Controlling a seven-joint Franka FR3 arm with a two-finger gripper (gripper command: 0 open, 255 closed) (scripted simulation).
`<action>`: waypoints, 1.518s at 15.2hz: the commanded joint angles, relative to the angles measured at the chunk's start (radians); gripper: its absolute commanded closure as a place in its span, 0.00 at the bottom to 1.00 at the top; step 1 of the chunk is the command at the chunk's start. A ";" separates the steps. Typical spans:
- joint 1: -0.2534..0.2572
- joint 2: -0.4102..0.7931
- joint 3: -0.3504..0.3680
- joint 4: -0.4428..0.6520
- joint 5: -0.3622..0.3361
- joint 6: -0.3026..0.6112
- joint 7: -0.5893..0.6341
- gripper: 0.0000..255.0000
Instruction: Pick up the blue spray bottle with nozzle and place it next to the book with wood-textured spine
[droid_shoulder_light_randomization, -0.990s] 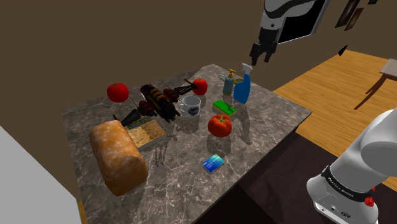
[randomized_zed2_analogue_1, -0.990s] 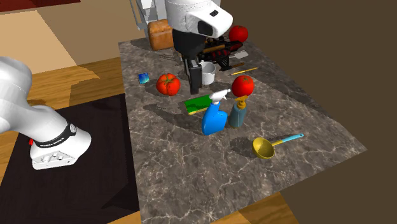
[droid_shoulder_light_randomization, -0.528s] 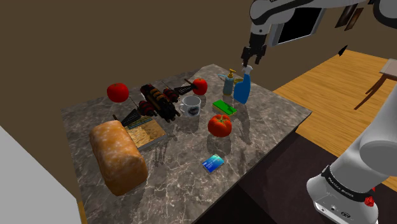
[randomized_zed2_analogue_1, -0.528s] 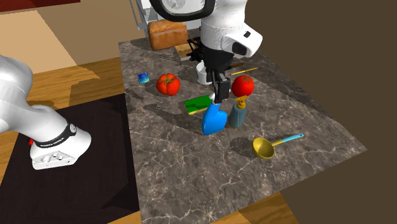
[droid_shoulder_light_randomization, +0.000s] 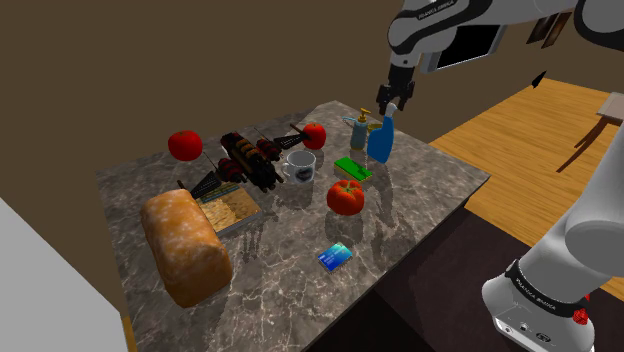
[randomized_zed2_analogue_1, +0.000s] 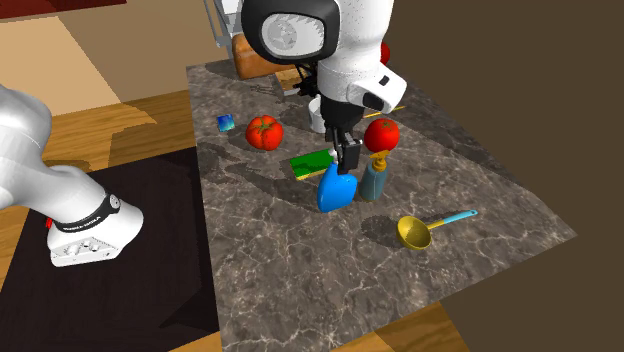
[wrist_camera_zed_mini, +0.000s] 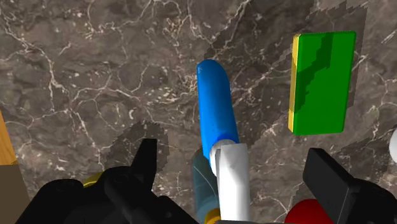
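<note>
— Where was the blue spray bottle (droid_shoulder_light_randomization: 380, 143)?
— Upright at the far right of the desk (droid_shoulder_light_randomization: 440, 185) in the shoulder view, near a green sponge (droid_shoulder_light_randomization: 353, 168).
— And the end effector (droid_shoulder_light_randomization: 394, 100)?
— Just above it, fingers spread on either side of the white nozzle (wrist_camera_zed_mini: 232, 181), not touching it. The lettering on the arm's dark band (droid_shoulder_light_randomization: 545, 292) was too small to read.

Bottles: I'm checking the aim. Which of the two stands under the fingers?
The blue spray bottle: its white nozzle lies between the open fingers. The grey-blue pump bottle with the yellow top stands beside it.
</note>
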 joint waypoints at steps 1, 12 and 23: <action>-0.001 0.002 0.000 -0.001 0.001 0.004 -0.001 0.00; -0.001 0.002 0.000 -0.001 0.001 0.003 -0.001 1.00; 0.000 -0.024 -0.002 0.061 -0.008 -0.083 0.005 1.00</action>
